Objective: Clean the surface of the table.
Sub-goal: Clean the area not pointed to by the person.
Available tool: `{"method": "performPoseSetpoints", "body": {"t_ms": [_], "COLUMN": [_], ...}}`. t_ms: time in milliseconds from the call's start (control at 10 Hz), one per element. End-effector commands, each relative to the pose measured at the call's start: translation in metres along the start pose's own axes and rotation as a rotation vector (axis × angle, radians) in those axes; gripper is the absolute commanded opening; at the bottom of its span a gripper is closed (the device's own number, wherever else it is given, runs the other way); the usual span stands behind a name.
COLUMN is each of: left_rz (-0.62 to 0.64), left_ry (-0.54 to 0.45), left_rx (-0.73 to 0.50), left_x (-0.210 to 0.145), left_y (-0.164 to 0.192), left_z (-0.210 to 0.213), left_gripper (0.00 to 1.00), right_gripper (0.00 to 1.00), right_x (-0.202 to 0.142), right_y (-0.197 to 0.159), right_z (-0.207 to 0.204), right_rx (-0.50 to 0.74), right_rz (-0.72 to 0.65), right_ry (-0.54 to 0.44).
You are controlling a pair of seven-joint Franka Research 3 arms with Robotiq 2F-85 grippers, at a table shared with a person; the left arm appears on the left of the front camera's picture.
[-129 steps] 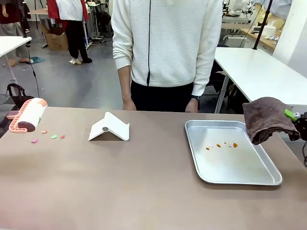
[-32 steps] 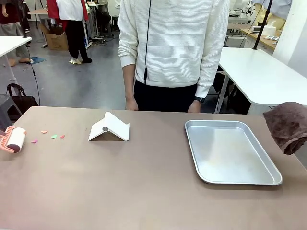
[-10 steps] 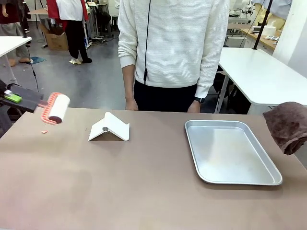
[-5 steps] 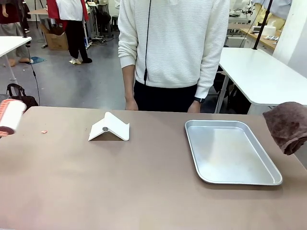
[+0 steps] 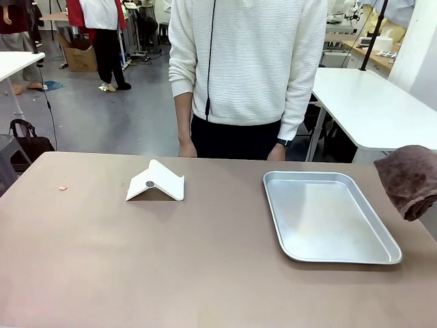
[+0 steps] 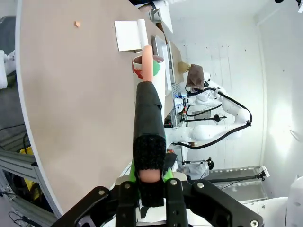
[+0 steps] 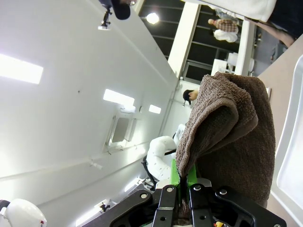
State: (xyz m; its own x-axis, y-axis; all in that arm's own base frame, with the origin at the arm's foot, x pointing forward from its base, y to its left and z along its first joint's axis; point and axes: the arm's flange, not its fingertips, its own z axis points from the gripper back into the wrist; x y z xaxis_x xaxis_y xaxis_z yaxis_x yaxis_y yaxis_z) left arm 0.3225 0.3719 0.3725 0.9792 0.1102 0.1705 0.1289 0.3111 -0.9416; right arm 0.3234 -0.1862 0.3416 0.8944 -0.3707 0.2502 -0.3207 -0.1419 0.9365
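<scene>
The left arm is carrying the lint roller [image 6: 147, 111] off past the left end of the table [image 5: 205, 266]; a second ago the roller was hovering above that end in the front view. Of the coloured scraps that were lying there, one pink scrap [image 5: 63, 188] is remaining, so the left end is judged to be needing one more pass. The orange spots seen earlier in the metal tray [image 5: 328, 225] are gone.

The left gripper [image 6: 149, 176] is clenching the roller's handle, a slim salmon stem in a black textured sleeve, with the cylindrical roll at its far tip. The right gripper [image 7: 182, 184] is pinching a brown terry towel [image 7: 232, 142], thick, looped and folded, which is hanging at the table's right edge near the tray.

The table is spanning the front view, its top matte, smooth and taupe. The tray is shiny and rectangular, with rounded corners and a raised rim. A white folded stand [image 5: 156, 183], tent-shaped, is sitting between scrap and tray.
</scene>
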Motion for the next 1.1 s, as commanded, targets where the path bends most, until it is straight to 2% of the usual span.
{"method": "performPoseSetpoints", "body": {"t_ms": [0,600,800,1000], "left_rz": [-0.029,-0.036,-0.018,0.056], "left_ry": [0.029,0.025,0.112,0.117], "left_rx": [0.025,0.016,0.115,0.162], "left_x": [0.007,0.011,0.054,0.094], "left_y": [-0.018,-0.017,-0.017,-0.014], "left_z": [-0.007,-0.007,-0.022,-0.02], "left_gripper": [0.2,0.2,0.2,0.2], "right_gripper": [0.06,0.06,0.06,0.06], "right_x": [0.001,0.001,0.001,0.001], "right_y": [0.006,0.006,0.006,0.006], "right_z": [-0.003,-0.003,-0.003,-0.003], "right_rx": [-0.003,-0.003,-0.003,-0.003], "right_rz": [-0.016,-0.016,-0.016,-0.016], "right_ry": [0.008,0.008,0.008,0.008]}}
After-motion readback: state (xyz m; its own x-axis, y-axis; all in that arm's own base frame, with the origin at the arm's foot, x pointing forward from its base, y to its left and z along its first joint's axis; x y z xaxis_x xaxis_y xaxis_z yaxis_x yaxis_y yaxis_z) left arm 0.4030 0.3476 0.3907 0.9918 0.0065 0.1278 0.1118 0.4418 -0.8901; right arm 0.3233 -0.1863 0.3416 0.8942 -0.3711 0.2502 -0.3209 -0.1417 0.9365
